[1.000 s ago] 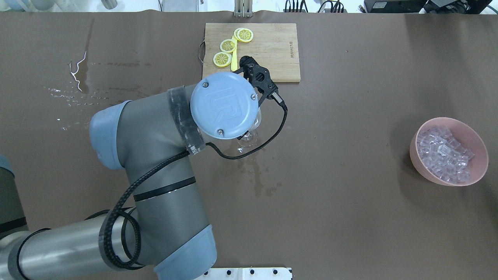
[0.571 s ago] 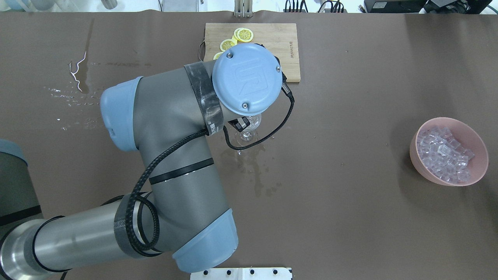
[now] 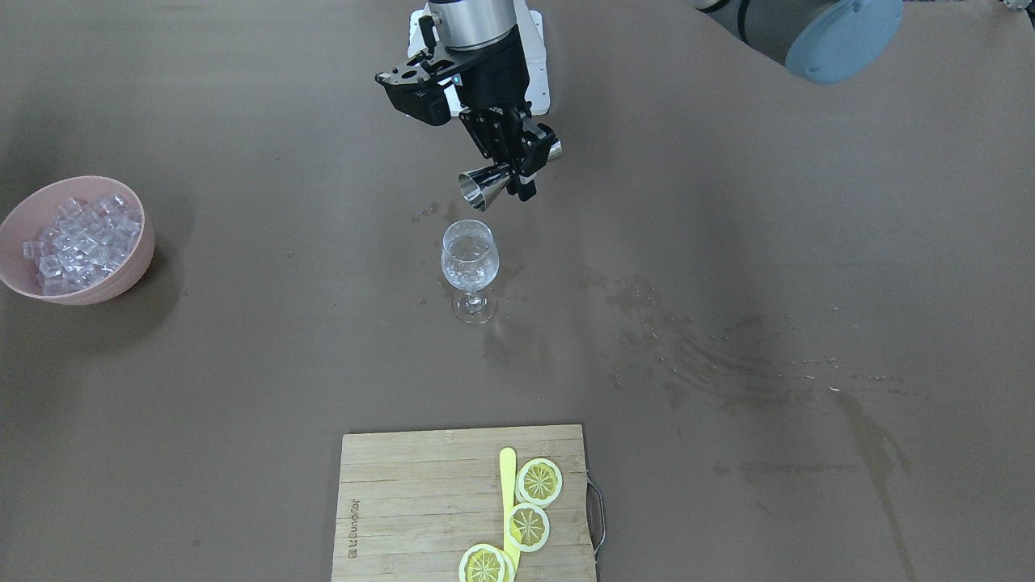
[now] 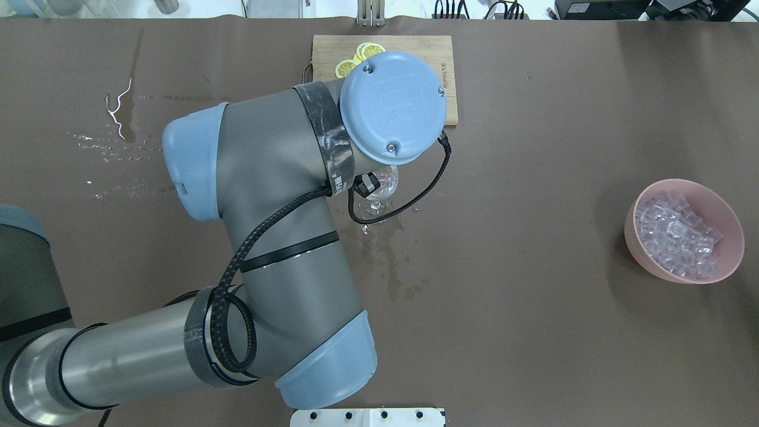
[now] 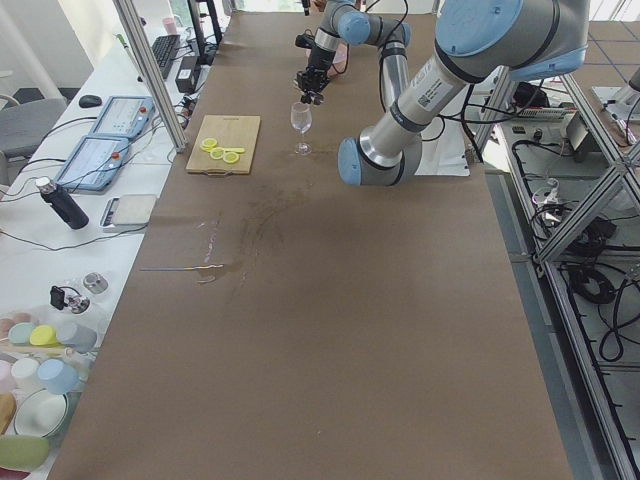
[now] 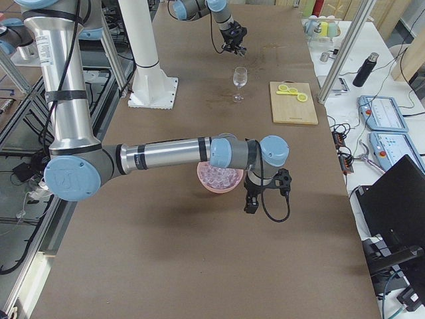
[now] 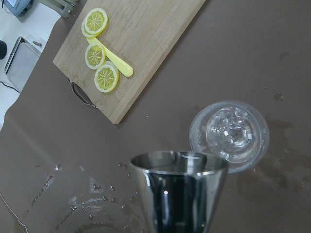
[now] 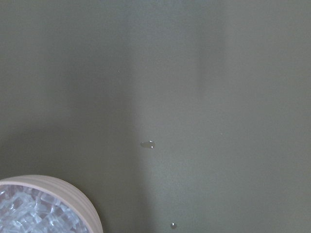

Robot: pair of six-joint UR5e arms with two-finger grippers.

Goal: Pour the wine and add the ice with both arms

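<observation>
My left gripper (image 3: 520, 167) is shut on a steel jigger (image 3: 485, 185), held tilted on its side just above and behind the wine glass (image 3: 470, 267). The left wrist view shows the jigger (image 7: 180, 194) up close with the glass (image 7: 228, 136) below it, holding something clear. In the overhead view the left arm (image 4: 284, 237) hides most of the glass (image 4: 384, 191). The ice (image 3: 77, 238) fills a pink bowl (image 4: 732, 237). My right gripper (image 6: 265, 193) hangs beside that bowl (image 6: 219, 187); I cannot tell whether it is open or shut.
A wooden cutting board (image 3: 412, 501) holds five lemon slices (image 3: 527, 527) and a yellow stick. Wet spill marks (image 3: 711, 356) spread over the brown table. The right wrist view shows the bowl's rim (image 8: 73, 191) and bare table.
My left arm's wrist has swung away from the robot's base and now covers part of the cutting board. The glass and the bowl have not moved.
</observation>
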